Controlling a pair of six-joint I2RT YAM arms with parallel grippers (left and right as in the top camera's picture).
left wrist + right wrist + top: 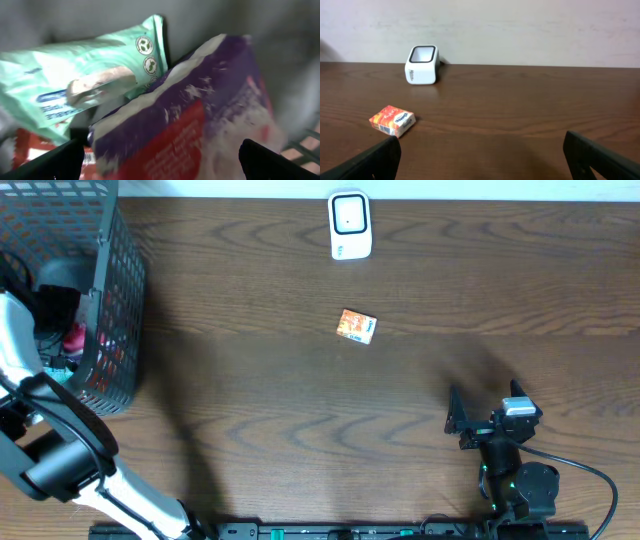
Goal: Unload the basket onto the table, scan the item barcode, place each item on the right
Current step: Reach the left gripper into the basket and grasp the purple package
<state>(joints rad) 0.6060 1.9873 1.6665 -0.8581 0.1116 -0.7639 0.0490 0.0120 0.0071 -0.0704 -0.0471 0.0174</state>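
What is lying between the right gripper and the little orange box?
Nothing. Only bare wooden table lies between the right gripper and the orange box, as both the overhead and right wrist views show.

Small orange box [357, 326], flat, near upright white scanner [350, 225]

Count: 1 white scanner [350, 225], 1 orange box [357, 326], 1 plastic basket [120, 330], 1 wooden table [300, 430]. Visible in basket: 1 mint-green pouch [75, 85], 1 purple bag [200, 125]. Arms: 2, left arm [60, 460], right arm [515, 470].
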